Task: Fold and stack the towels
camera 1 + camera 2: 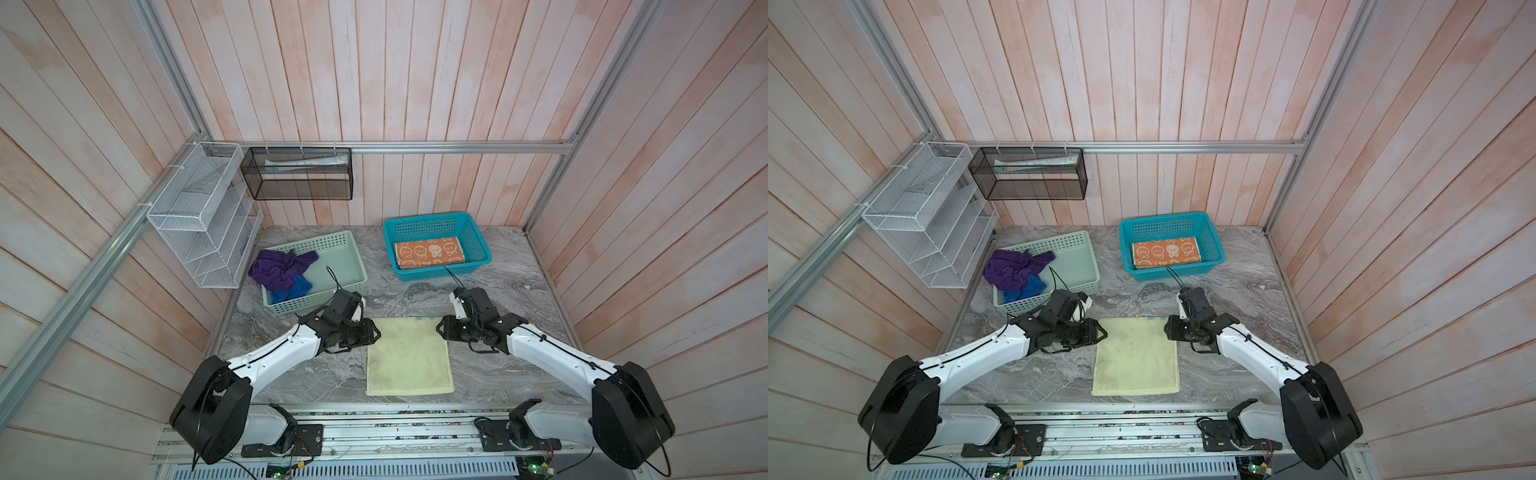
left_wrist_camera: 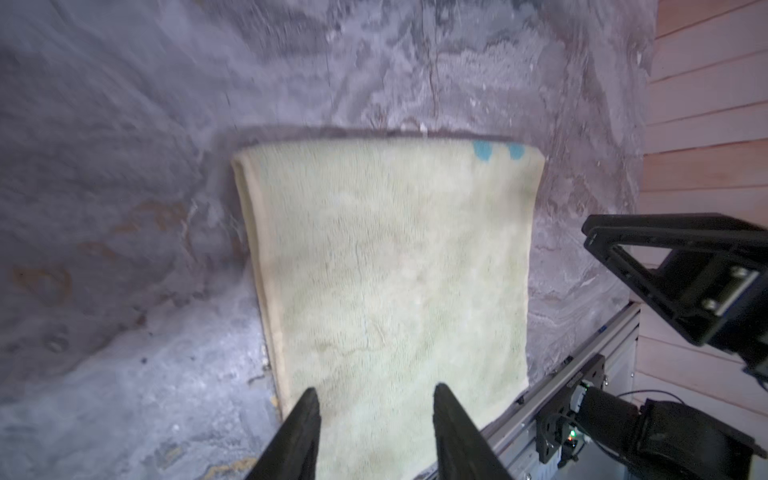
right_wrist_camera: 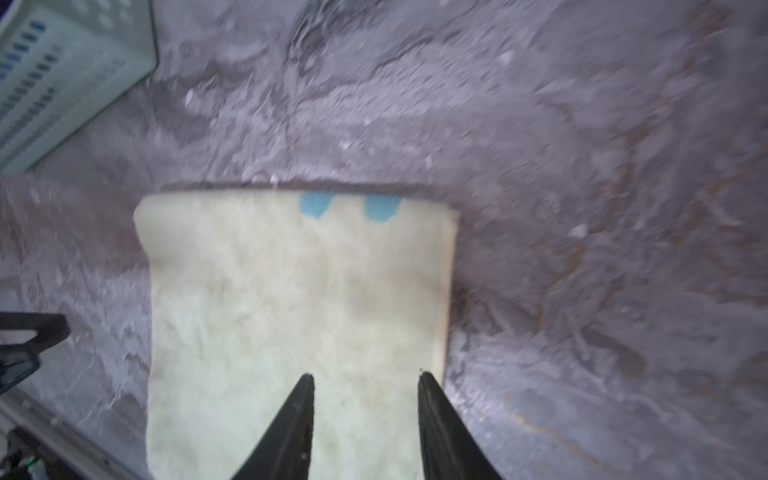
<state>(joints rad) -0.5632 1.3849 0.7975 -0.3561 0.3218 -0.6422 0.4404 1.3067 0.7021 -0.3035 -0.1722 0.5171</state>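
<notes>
A pale-yellow towel [image 1: 409, 357] [image 1: 1136, 357] lies folded flat near the table's front edge, with two teal spots at its far edge. My left gripper [image 1: 376, 332] [image 2: 376, 392] hovers at its far left corner, open and empty. My right gripper [image 1: 439, 328] [image 3: 365, 376] hovers at the far right corner, also open with nothing between its fingers. An orange towel with cartoon faces [image 1: 430, 253] lies folded in the teal basket [image 1: 428, 218]. A crumpled purple towel [image 1: 276, 268] and a blue towel [image 1: 291, 289] sit in the mint basket [image 1: 316, 302], the purple one spilling over its left rim.
A white wire rack [image 1: 199, 216] hangs on the left wall and a black mesh shelf [image 1: 299, 172] on the back wall. The aluminium rail [image 1: 374, 405] runs along the table's front edge on my side of the towel. Grey marble table [image 1: 511, 365] shows around the towel.
</notes>
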